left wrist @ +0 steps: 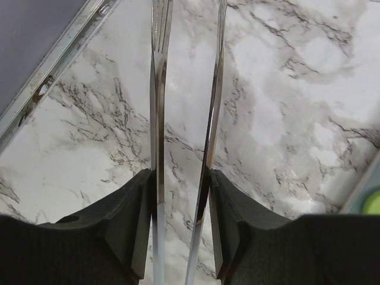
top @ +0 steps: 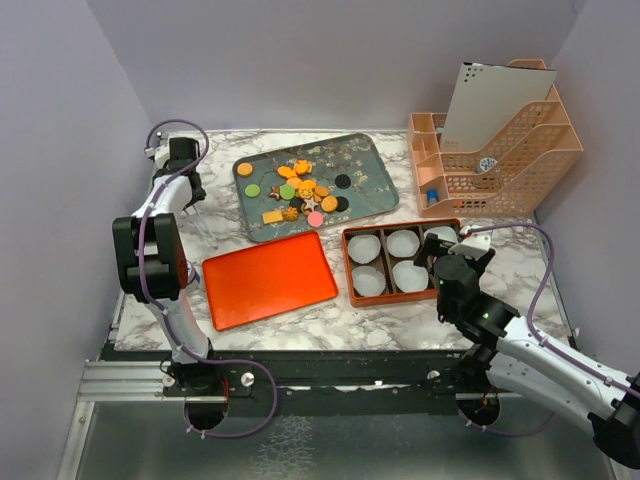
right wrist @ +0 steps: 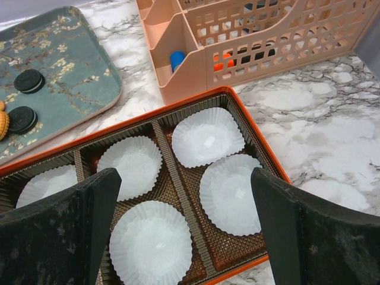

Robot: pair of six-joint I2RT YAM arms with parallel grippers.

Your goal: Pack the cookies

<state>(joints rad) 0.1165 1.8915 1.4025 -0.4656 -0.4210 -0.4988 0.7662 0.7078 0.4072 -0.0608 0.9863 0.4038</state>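
Marble-patterned tabletop (top: 330,325) is met first beyond the arm bases, and on it, nearest, a flat orange lid (top: 268,280) is laid to the left. It is judged to have been set aside so that the box stays open.

Just right of it the orange box (top: 346,268) is placed, its compartments lined with white paper cups (top: 404,243). All the cups in view are empty, so packing is judged not yet begun.

Above the box's right part the right gripper (right wrist: 184,178) is held with its jaws spread wide and nothing between them. It is perhaps kept there to steady the box, though that is only a guess.

Farther back on the left, the left gripper (left wrist: 181,196) is clamped on a pair of metal tweezers (left wrist: 157,119). The blades are pinched near their base so the springy tips stay free. A gap is seen between the blades and nothing is carried in it. The tool is suited to small flat biscuits that broad fingers would crush.

Beyond the box and lid the patterned tray (top: 370,165) is set, and the cookies (top: 300,190) are clustered near its middle – orange rounds mostly, with green, pink, black and a yellow square. The tweezers are near the tray's left edge but apart from it.

Farthest right, a peach desk organiser (top: 500,165) is stood clear of the work.
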